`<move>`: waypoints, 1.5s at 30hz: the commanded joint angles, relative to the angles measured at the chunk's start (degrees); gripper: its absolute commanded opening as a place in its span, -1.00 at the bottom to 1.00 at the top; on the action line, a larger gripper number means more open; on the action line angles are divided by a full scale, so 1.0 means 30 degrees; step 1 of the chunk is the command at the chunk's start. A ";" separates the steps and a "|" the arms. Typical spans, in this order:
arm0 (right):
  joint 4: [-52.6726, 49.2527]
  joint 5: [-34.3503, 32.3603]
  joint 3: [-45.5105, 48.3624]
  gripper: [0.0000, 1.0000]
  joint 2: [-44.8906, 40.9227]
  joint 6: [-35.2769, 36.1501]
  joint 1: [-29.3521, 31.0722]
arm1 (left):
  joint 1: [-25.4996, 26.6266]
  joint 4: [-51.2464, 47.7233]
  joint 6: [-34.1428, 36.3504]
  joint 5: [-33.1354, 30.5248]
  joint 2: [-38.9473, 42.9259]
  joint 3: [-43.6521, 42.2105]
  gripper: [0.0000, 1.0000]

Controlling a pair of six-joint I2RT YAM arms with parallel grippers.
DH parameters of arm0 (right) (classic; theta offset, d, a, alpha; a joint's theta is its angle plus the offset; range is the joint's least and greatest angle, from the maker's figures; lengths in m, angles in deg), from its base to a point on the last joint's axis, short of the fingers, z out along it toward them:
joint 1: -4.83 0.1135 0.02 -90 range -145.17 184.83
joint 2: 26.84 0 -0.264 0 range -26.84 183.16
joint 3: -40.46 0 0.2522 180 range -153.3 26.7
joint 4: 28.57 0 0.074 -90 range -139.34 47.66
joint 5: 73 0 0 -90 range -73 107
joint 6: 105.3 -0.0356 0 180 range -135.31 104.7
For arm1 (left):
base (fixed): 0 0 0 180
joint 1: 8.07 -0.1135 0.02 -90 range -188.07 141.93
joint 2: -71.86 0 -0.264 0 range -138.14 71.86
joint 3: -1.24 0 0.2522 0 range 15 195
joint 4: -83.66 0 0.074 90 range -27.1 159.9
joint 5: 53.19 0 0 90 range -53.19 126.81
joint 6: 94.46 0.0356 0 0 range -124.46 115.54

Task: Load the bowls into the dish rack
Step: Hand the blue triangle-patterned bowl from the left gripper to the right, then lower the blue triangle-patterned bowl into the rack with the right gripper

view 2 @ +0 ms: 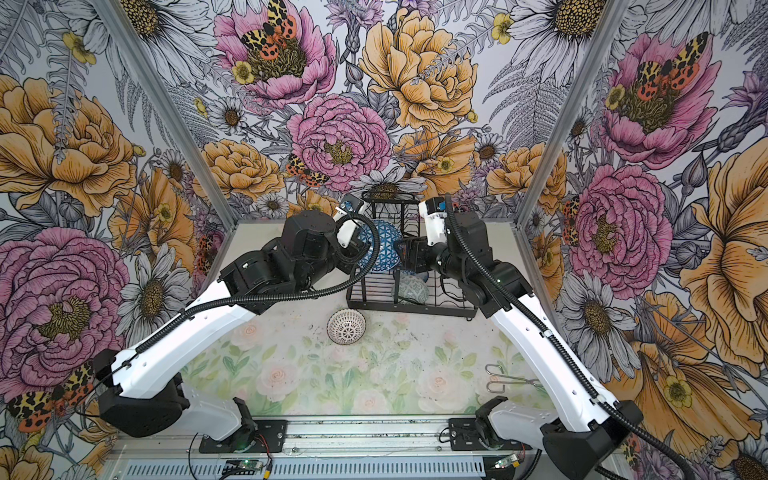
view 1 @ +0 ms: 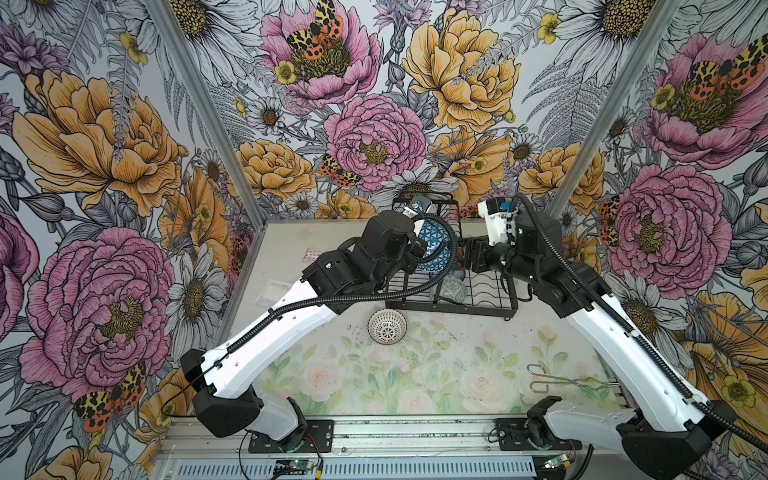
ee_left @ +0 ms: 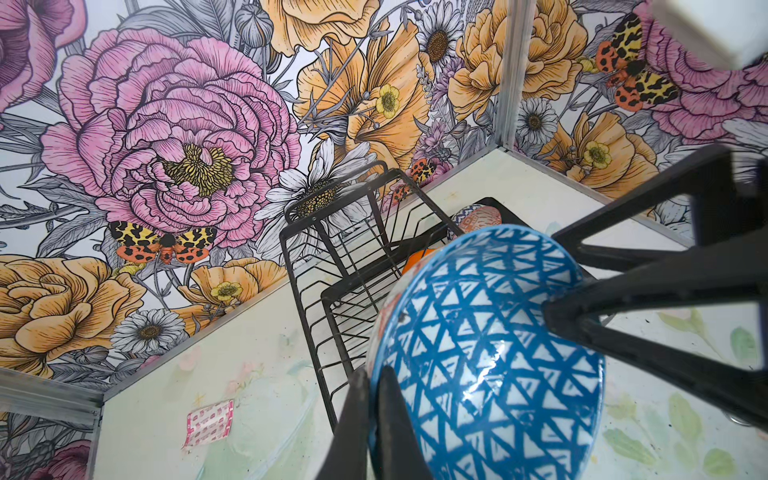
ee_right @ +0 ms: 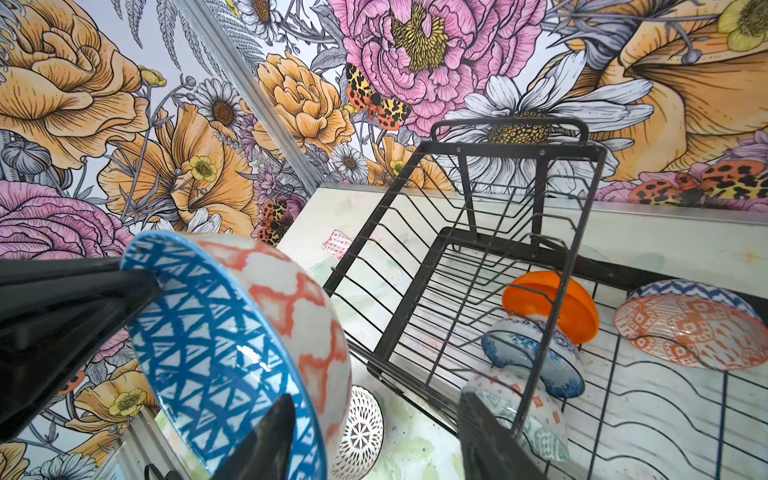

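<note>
The left fingers (ee_left: 392,428) grip the rim of the blue-white geometric bowl (view 1: 434,243), on edge at centre frame in both top views; the right fingers (ee_right: 266,440) stand apart astride its opposite rim. Lower in frame the white-black lattice bowl (view 1: 387,326) sits on the bench (view 1: 457,374) before the dish rack (view 1: 449,308). Beyond, the raised tier (ee_right: 515,151) stands left of the grey-green bowl (ee_right: 536,432), blue floral bowl (ee_right: 536,361), plain orange bowl (ee_right: 573,307) and orange-white bowl (ee_right: 690,332) in its tray.

Boxed in behind and on both sides of the worktop (view 1: 457,374) by wallpaper (view 1: 374,137) of pink and orange flowers, daisies and moths. Joined above the worktop's far corners by aluminium posts (view 1: 201,104). Printed, on the worktop, with faded roses.
</note>
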 commanded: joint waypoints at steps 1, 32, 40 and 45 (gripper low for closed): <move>0.0268 -0.0379 -0.0599 0.26 0.0037 -0.0110 0.0228 | 0.0107 0.1658 -0.0020 -0.0020 0.0563 0.0270 -1.00; 0.1059 -0.3186 -0.0156 -1.00 -0.1986 0.1892 -0.2158 | -0.1992 0.2648 -0.1147 0.1582 0.3577 -0.2881 0.97; 0.1310 -0.7474 0.2178 -1.00 -0.2121 0.5987 -0.7382 | -1.1199 0.0167 -0.5042 0.4138 0.6303 -0.6105 0.98; 0.6960 -0.9453 0.6023 -1.00 0.0334 0.9563 -0.8392 | -1.5046 0.0308 -0.6501 0.7490 0.5984 -0.9849 0.97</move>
